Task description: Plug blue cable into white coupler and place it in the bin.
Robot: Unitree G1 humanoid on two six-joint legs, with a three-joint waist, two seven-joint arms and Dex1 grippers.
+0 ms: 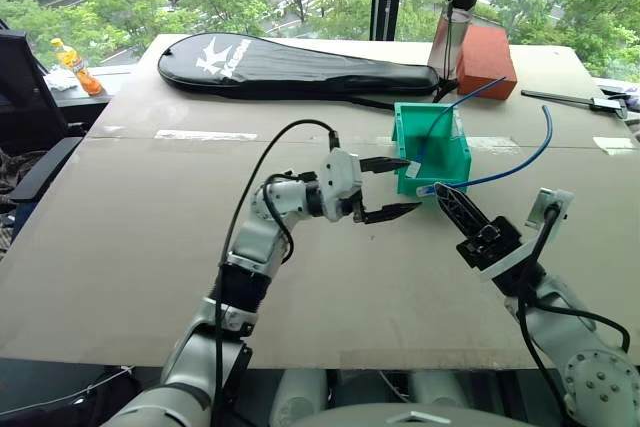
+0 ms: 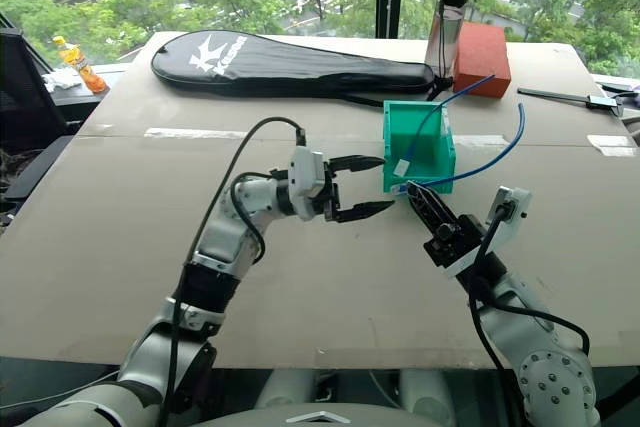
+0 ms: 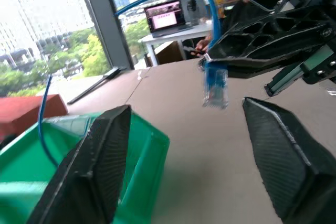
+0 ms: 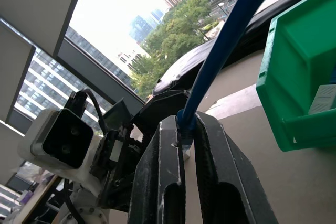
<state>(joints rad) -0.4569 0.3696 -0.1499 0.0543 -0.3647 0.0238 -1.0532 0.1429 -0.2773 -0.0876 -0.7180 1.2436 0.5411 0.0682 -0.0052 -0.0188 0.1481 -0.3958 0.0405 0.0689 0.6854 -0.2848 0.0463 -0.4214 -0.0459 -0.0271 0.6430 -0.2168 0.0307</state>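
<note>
A: Where is the blue cable [image 1: 520, 163] seen?
B: Its plug end is pinched between the two black fingers of the right claw [image 1: 444, 193], just in front of the bin [image 1: 431, 152]. From there the cord is carried out to the right of the bin in a rising curve, its far end standing free above the table [image 1: 140, 237].

A: Is that grip confirmed from close up?
B: Yes. In the right wrist view the fingers are pressed together on the blue cord just above its clear plug [image 4: 185, 141], so the right claw is closed on the cable.

A: And the white coupler?
B: A small white piece [image 2: 401, 166] is seen inside the bin, at the end of a second, straighter blue cord [image 1: 450, 112] that leans out over the bin's back edge. Whether that piece is the coupler cannot be told.

A: How is the left claw [image 1: 388, 187] placed?
B: It is held level, just left of the bin, pointed toward it. Its fingers are spread wide and nothing is held between them. In the left wrist view the cable's plug [image 3: 215, 83] is seen hanging beyond the gap between those fingers.

A: What else is placed around the bin?
B: Behind it and to the right, a red-brown block [image 1: 486, 60] is laid, with a bottle [image 1: 453, 29] just beside it. Behind and to the left, a black racket case [image 1: 295, 66] is laid across the table. An orange bottle [image 1: 76, 66] is seen well to the left of the bin.
</note>
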